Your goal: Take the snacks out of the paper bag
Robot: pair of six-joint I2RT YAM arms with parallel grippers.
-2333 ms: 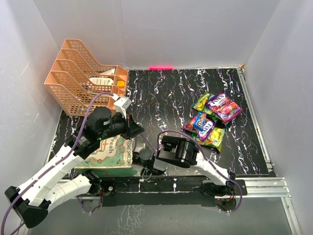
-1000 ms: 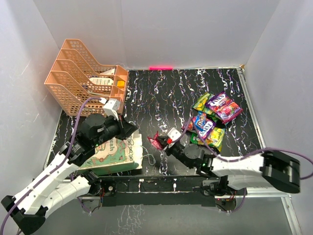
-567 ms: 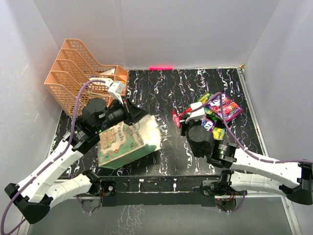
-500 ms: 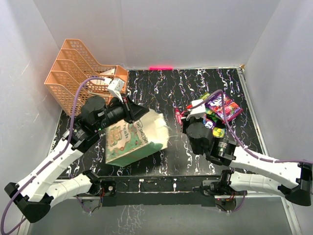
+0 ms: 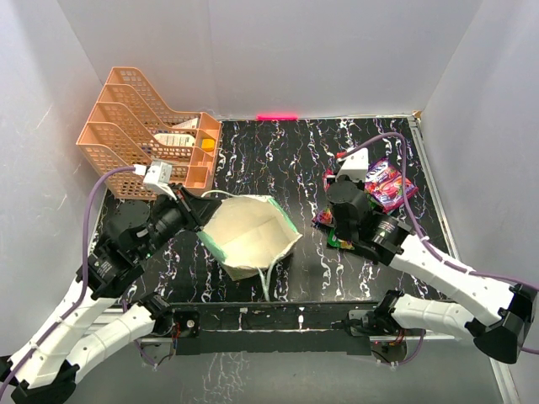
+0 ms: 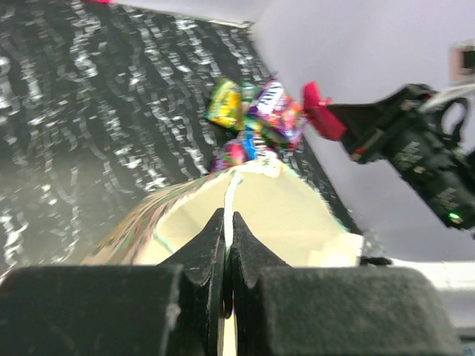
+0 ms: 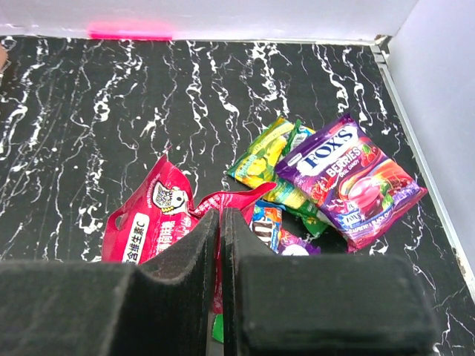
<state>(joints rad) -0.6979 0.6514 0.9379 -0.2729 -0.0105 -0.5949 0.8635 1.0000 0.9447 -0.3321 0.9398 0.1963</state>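
Observation:
The paper bag (image 5: 253,234) is tipped with its open cream mouth facing up; no packet shows inside. My left gripper (image 5: 194,219) is shut on the bag's rim at its white string handle (image 6: 229,200), holding the bag (image 6: 297,215) up. My right gripper (image 5: 331,180) is shut on a red snack packet (image 7: 152,219) and holds it high above the left edge of the snack pile (image 5: 375,189). The pile includes a purple Fox's packet (image 7: 349,178) and a yellow-green packet (image 7: 261,159). It also shows in the left wrist view (image 6: 256,122).
A peach mesh tray rack (image 5: 126,143) with white cards (image 5: 173,139) stands at the back left. White walls close in three sides. A metal rail (image 5: 455,316) runs along the near edge. The right arm's elbow (image 5: 505,324) is at the near right.
My left gripper lifted the bag off its side and turned its mouth upward. My right gripper carried the red packet from beside the bag rightward and back to the snack pile.

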